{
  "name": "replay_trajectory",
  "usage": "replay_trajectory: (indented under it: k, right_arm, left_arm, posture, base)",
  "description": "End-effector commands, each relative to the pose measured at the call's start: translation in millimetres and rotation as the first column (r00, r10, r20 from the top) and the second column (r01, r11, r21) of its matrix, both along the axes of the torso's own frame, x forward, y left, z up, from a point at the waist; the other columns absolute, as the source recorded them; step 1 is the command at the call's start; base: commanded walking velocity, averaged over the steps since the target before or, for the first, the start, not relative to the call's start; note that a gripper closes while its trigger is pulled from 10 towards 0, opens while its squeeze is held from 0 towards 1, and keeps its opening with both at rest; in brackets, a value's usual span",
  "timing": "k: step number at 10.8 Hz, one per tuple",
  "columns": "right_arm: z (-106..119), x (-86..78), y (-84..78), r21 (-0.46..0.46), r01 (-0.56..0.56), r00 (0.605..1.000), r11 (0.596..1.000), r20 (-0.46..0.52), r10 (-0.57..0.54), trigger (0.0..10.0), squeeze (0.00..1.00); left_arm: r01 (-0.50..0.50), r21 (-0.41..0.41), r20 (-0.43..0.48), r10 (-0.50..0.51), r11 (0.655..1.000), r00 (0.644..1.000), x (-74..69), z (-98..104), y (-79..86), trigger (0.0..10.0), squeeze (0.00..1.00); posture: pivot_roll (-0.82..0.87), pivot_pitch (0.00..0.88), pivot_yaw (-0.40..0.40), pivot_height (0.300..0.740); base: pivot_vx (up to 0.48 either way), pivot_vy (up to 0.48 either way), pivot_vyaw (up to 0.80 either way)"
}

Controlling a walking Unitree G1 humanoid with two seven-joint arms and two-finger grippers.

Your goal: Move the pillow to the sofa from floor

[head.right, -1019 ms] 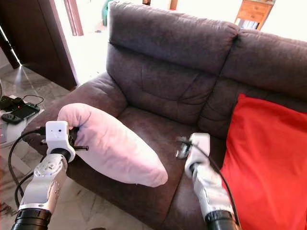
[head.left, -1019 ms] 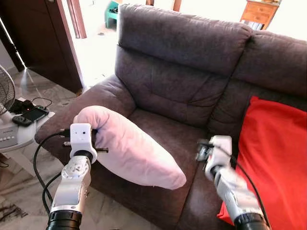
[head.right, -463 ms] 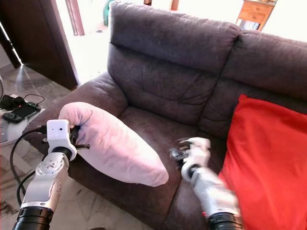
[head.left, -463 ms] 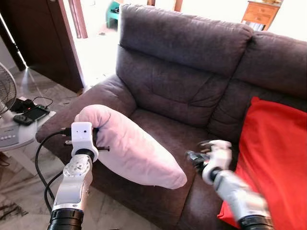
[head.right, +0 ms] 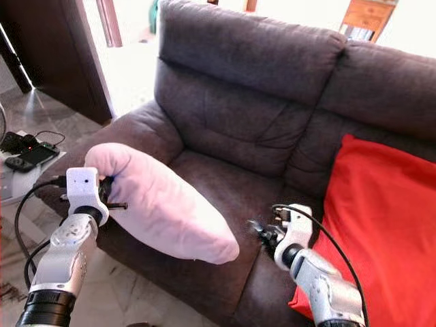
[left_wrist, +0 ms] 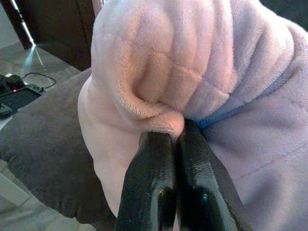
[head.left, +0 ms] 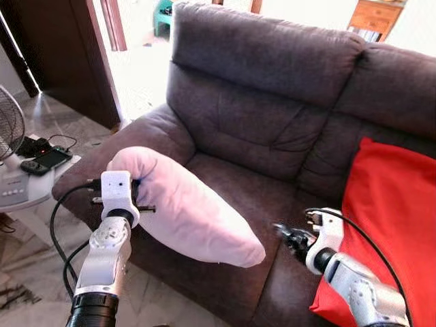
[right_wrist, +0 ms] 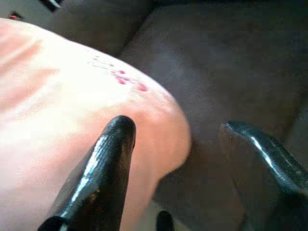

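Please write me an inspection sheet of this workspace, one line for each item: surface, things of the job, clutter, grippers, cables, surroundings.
Surface: dark brown sofa; the seat beside the pillow is bare.
Job's things: pink pillow held over the seat's front edge and the armrest, one end pinched, the other end free.
Clutter: red cushion leaning on the sofa's right side.
Grippers: left gripper shut on the pillow's end; right gripper open, pointing at the pillow's free end, not gripping it.
Cables: black cables looping from the left arm and the right arm.
Surroundings: fan, small white table with a game console, wooden cabinet, tiled floor.
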State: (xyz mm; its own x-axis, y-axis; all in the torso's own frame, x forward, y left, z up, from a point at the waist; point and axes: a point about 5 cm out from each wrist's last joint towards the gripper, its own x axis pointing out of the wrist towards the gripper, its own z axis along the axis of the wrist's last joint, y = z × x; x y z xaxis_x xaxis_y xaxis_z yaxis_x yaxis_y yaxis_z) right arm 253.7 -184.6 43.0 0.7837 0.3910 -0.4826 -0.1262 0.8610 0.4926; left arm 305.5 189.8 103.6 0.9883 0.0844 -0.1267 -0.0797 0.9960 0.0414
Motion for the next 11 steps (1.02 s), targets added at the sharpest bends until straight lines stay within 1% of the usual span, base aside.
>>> replay_trajectory:
  k: [1, 2, 3, 5, 6, 7, 8, 9, 10, 11]
  right_arm:
    - [7, 0.2, 1.8, 0.023, -0.016, 1.000, 1.000, 0.018, 0.015, 10.0, 1.00]
    - [6, 0.1, -0.5, 0.036, 0.004, 1.000, 0.999, 0.006, -0.004, 10.0, 0.99]
    - [6, -0.9, 1.0, 0.088, 0.003, 1.000, 0.996, -0.015, -0.002, 10.0, 0.00]
    - [4, -14.5, 5.7, 0.072, -0.102, 0.993, 0.992, -0.048, 0.106, 10.0, 0.00]
    - [0, -22.5, 2.8, 0.038, -0.139, 0.988, 0.990, -0.061, 0.141, 10.0, 0.00]
    - [1, -29.9, 4.8, 0.079, -0.180, 0.981, 0.980, -0.051, 0.185, 10.0, 0.00]
    - [3, -33.3, 7.4, 0.103, -0.207, 0.976, 0.973, -0.051, 0.213, 10.0, 0.00]
    - [2, -33.4, 8.4, 0.110, -0.204, 0.976, 0.973, -0.057, 0.211, 10.0, 0.00]
    - [4, -28.8, 7.9, 0.165, -0.149, 0.986, 0.975, -0.053, 0.160, 10.0, 0.00]
    - [12, -26.6, 12.0, 0.252, -0.142, 0.988, 0.957, -0.018, 0.151, 10.0, 0.00]
  left_arm:
    - [0.041, -0.030, -0.056, -0.043, 0.999, 0.998, -1.0, -10, -9.3, 10.0, 0.00]
    - [0.045, -0.034, -0.055, -0.047, 0.998, 0.997, -0.6, -10, -9.9, 10.0, 0.00]
    - [0.052, -0.036, -0.055, -0.054, 0.998, 0.997, -0.8, -11, -11.2, 10.0, 0.00]
    - [0.057, -0.038, -0.058, -0.060, 0.998, 0.997, -1.2, -12, -12.5, 10.0, 0.00]
    - [0.054, -0.041, -0.051, -0.056, 0.998, 0.997, -1.0, -11, -12.7, 10.0, 0.00]
    - [0.055, -0.042, -0.049, -0.057, 0.998, 0.997, -0.3, -11, -13.4, 10.0, 0.00]
    - [0.058, -0.044, -0.048, -0.060, 0.997, 0.997, 0.2, -11, -14.2, 10.0, 0.00]
    - [0.061, -0.043, -0.049, -0.063, 0.997, 0.997, 0.5, -11, -14.9, 10.0, 0.00]
    - [0.062, -0.045, -0.049, -0.065, 0.997, 0.997, 0.7, -11, -14.9, 10.0, 0.00]
    - [0.064, -0.045, -0.050, -0.066, 0.997, 0.997, 0.8, -11, -15.1, 10.0, 0.00]
  posture:
    - [0.05, 0.066, -0.080, 0.740]
    - [0.05, 0.068, -0.082, 0.740]
    - [0.05, 0.070, -0.082, 0.740]
    - [0.05, 0.072, -0.085, 0.740]
    - [0.05, 0.072, -0.085, 0.740]
    - [0.05, 0.072, -0.085, 0.740]
    - [0.05, 0.071, -0.085, 0.740]
    - [0.05, 0.071, -0.084, 0.740]
    - [0.05, 0.070, -0.083, 0.740]
    - [0.05, 0.070, -0.083, 0.740]
  base:
    - [0.000, 0.000, 0.00]
    - [0.000, 0.000, 0.00]
    - [0.000, 0.000, 0.00]
    - [0.000, 0.000, 0.00]
    - [0.000, 0.000, 0.00]
    - [0.000, 0.000, 0.00]
    - [0.000, 0.000, 0.00]
    - [0.000, 0.000, 0.00]
    - [0.000, 0.000, 0.00]
    - [0.000, 0.000, 0.00]
